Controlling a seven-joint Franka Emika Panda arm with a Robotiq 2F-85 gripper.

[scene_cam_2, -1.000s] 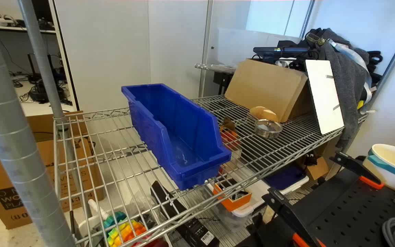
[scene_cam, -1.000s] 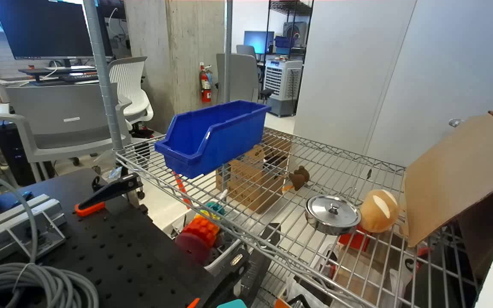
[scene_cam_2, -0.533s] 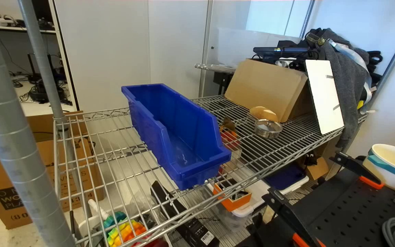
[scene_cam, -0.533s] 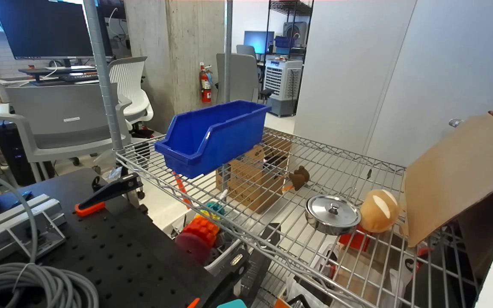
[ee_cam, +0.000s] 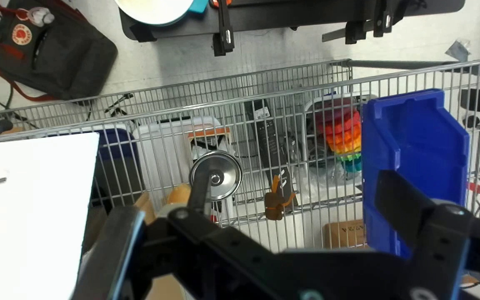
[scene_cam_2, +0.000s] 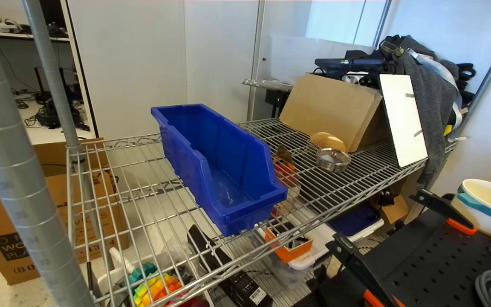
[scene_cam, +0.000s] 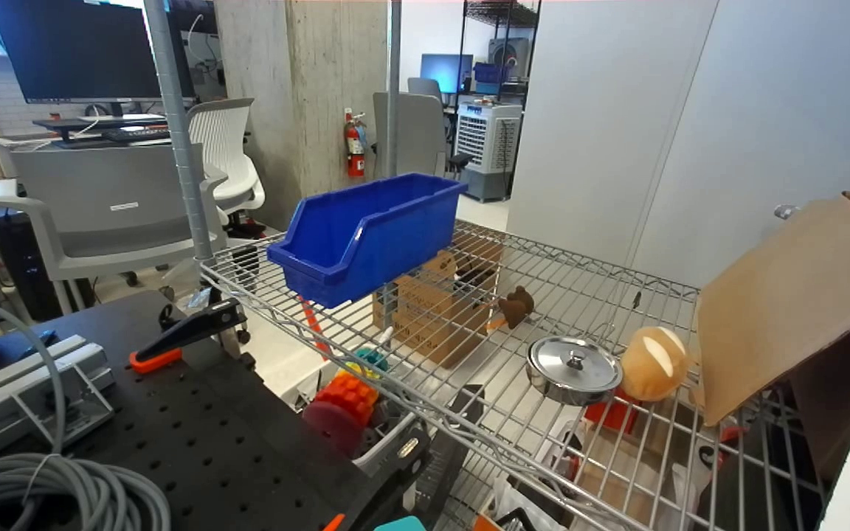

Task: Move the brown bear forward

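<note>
The brown bear (scene_cam: 516, 307) is a small soft toy with an orange ribbon. It lies on the wire shelf (scene_cam: 661, 299) beyond the steel pot in an exterior view. It also shows just beside the blue bin in an exterior view (scene_cam_2: 284, 153), its lower part hidden by the bin. In the wrist view the bear (ee_cam: 273, 205) lies between and below the fingers, left of the middle of the gap. My gripper (ee_cam: 296, 187) is open and empty, its two fingers wide apart and high above the shelf. The gripper is out of view in both exterior views.
A long blue bin (ee_cam: 421, 141) stands right of the bear in the wrist view. A lidded steel pot (scene_cam: 574, 370) and a round pale-orange thing (scene_cam: 654, 364) stand on the other side. A leaning cardboard box (scene_cam_2: 330, 111) and a white panel (scene_cam_2: 404, 121) stand at the shelf's end.
</note>
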